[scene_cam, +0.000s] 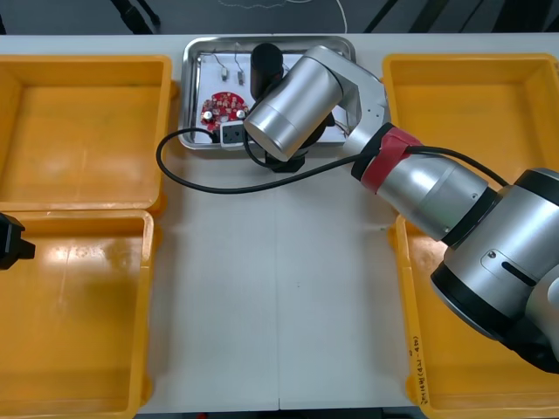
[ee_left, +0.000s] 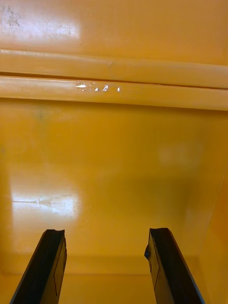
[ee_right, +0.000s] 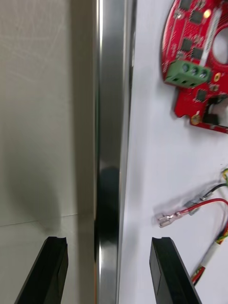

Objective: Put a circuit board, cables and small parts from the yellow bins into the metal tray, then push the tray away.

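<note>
The metal tray (scene_cam: 196, 51) lies at the table's far middle, white inside. In it are a round red circuit board (scene_cam: 223, 108) (ee_right: 194, 61), two small metal parts (scene_cam: 229, 63) and a red and yellow cable (ee_right: 209, 221). My right arm (scene_cam: 293, 105) reaches over the tray's near edge. Its gripper (ee_right: 109, 270) is open and straddles the tray's shiny rim (ee_right: 111, 118), one finger over the table, the other over the white inside. My left gripper (scene_cam: 10, 240) (ee_left: 107, 266) hangs open over the near left bin (ee_left: 114, 161), holding nothing.
Yellow bins stand at far left (scene_cam: 83, 131), near left (scene_cam: 74, 323), far right (scene_cam: 472, 105) and near right (scene_cam: 428, 349). A black cable of the right arm (scene_cam: 188, 175) loops over the table just in front of the tray.
</note>
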`<action>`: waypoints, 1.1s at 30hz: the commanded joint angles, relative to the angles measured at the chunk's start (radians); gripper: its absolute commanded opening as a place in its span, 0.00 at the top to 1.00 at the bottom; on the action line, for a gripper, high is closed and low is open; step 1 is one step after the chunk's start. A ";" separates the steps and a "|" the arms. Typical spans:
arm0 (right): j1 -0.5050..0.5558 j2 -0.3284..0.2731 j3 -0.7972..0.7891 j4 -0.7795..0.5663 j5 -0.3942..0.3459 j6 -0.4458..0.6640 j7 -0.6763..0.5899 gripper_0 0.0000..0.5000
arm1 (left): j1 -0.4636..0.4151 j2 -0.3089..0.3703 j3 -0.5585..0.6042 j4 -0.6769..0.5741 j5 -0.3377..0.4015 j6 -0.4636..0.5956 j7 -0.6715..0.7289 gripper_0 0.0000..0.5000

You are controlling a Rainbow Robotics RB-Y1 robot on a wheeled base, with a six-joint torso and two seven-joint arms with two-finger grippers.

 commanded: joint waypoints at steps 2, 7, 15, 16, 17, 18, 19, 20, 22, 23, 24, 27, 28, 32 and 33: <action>-0.043 -0.008 -0.069 -0.113 0.002 0.059 0.026 0.00 | 0.011 0.032 0.003 -0.030 0.007 0.006 -0.086 0.00; -0.046 -0.029 -0.095 -0.172 -0.038 0.110 0.030 0.00 | 0.011 0.032 0.003 -0.030 0.007 0.006 -0.086 0.00; -0.044 -0.109 -0.098 -0.293 -0.181 0.246 0.009 0.00 | 0.011 0.032 0.003 -0.030 0.007 0.006 -0.086 0.00; -0.044 -0.115 -0.099 -0.302 -0.192 0.261 -0.003 0.00 | 0.011 0.032 0.003 -0.030 0.007 0.006 -0.086 0.00; -0.043 -0.131 -0.098 -0.319 -0.210 0.284 -0.033 0.00 | 0.011 0.032 0.003 -0.030 0.007 0.006 -0.086 0.00; -0.041 -0.145 -0.099 -0.337 -0.233 0.304 -0.057 0.00 | 0.011 0.032 0.003 -0.030 0.007 0.006 -0.086 0.00; -0.038 -0.161 -0.099 -0.356 -0.258 0.324 -0.079 0.00 | 0.011 0.032 0.003 -0.030 0.007 0.006 -0.086 0.00; -0.037 -0.169 -0.099 -0.365 -0.267 0.337 -0.088 0.00 | 0.011 0.032 0.003 -0.030 0.007 0.006 -0.086 0.00; -0.024 -0.197 -0.112 -0.414 -0.291 0.404 -0.145 0.00 | 0.011 0.032 0.003 -0.030 0.007 0.006 -0.086 0.00; -0.021 -0.204 -0.118 -0.431 -0.296 0.422 -0.161 0.00 | 0.011 0.032 0.003 -0.030 0.007 0.006 -0.086 0.00; -0.009 -0.220 -0.130 -0.468 -0.298 0.461 -0.195 0.00 | 0.011 0.032 0.003 -0.030 0.007 0.006 -0.086 0.00; 0.022 -0.267 -0.150 -0.558 -0.316 0.527 -0.286 0.00 | 0.011 0.032 0.003 -0.030 0.007 0.006 -0.086 0.00; 0.034 -0.283 -0.161 -0.594 -0.328 0.544 -0.322 0.00 | 0.011 0.032 0.003 -0.030 0.007 0.006 -0.086 0.00; 0.084 -0.330 -0.210 -0.686 -0.362 0.600 -0.433 0.00 | 0.011 0.032 0.003 -0.030 0.007 0.006 -0.086 0.00; 0.100 -0.344 -0.225 -0.713 -0.371 0.623 -0.462 0.00 | 0.011 0.032 0.003 -0.030 0.007 0.006 -0.086 0.00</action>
